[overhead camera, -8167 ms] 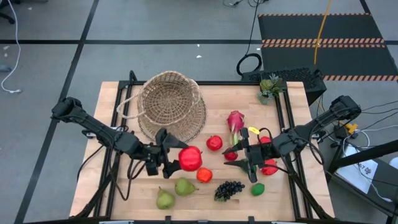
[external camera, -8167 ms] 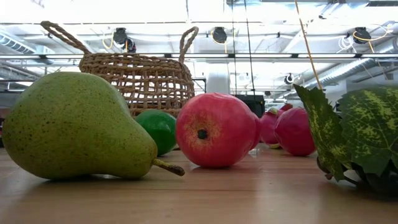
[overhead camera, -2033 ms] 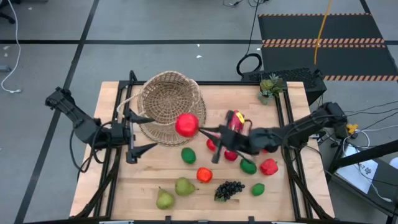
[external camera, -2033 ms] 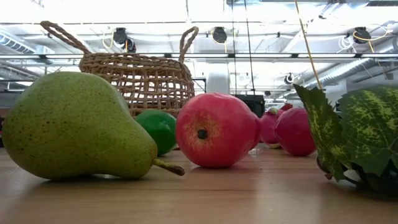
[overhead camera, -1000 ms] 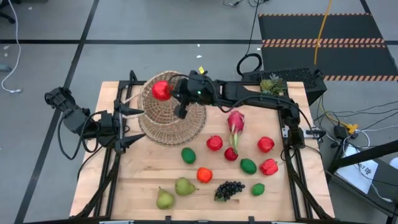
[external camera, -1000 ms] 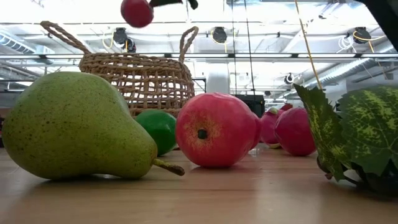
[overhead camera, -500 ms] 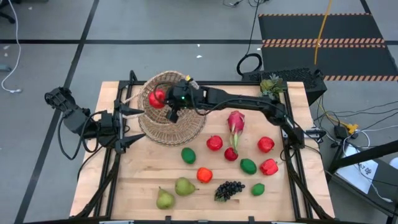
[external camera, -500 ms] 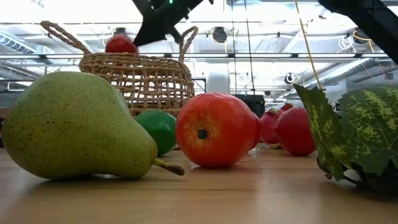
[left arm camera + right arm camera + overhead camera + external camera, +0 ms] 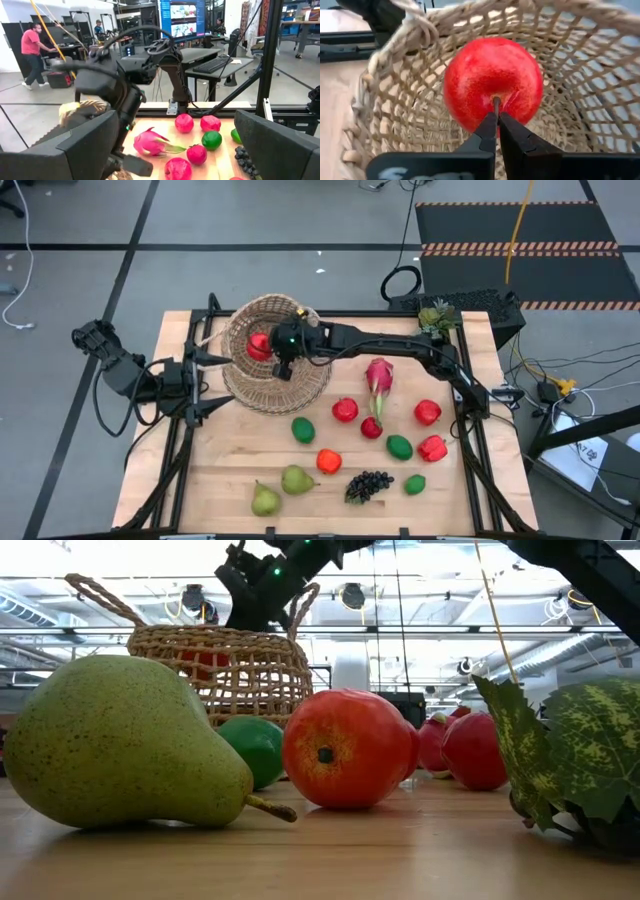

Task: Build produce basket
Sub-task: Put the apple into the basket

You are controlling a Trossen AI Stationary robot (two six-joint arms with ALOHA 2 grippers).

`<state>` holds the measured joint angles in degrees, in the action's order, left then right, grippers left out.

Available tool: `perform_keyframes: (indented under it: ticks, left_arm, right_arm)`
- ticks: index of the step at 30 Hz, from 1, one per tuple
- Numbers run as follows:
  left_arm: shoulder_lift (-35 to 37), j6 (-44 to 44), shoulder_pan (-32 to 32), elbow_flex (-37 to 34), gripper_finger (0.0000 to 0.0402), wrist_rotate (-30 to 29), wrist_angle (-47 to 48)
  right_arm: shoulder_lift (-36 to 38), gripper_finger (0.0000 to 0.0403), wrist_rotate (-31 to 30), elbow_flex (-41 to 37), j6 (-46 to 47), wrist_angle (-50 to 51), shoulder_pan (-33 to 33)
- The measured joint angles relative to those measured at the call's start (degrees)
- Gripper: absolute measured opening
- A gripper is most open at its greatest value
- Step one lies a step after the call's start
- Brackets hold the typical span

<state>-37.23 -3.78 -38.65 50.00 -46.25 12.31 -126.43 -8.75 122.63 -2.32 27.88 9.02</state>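
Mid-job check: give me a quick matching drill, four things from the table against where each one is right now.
Things:
1. red apple
2. left pincer
3. grapes
4. potted plant

Places:
A. far right corner of the table
B. inside the basket, stem pinched by the right pincer
C. near edge, between a pear and a small lime
D. open, beside the basket's left side

Pairs: 1-B, 2-D, 3-C, 4-A

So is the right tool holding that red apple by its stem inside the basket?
Yes, the right tool is shut on the red apple's stem, with the basket's woven wall all around it.
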Motion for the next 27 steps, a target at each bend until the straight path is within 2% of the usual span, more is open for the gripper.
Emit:
perform_keyframes:
  ticks: [7,19,27]
  left_arm:
    - [-1.43,0.05,-0.04,0.00,0.0399,0.82,-0.03]
    - [-1.73,0.07,0.00,0.02,0.0399,0.95,-0.16]
    - [-1.77,0.16,0.00,0.02,0.0399,0.95,-0.16]
  right_arm:
    - [-0.11,0.0006,0.02,-4.80,-0.11,-3.89,0.26]
    - [-0.04,0.0027,0.04,-5.27,-0.30,-4.86,0.28]
    - [-0.04,0.0068,0.04,-5.28,-0.13,-6.16,0.24]
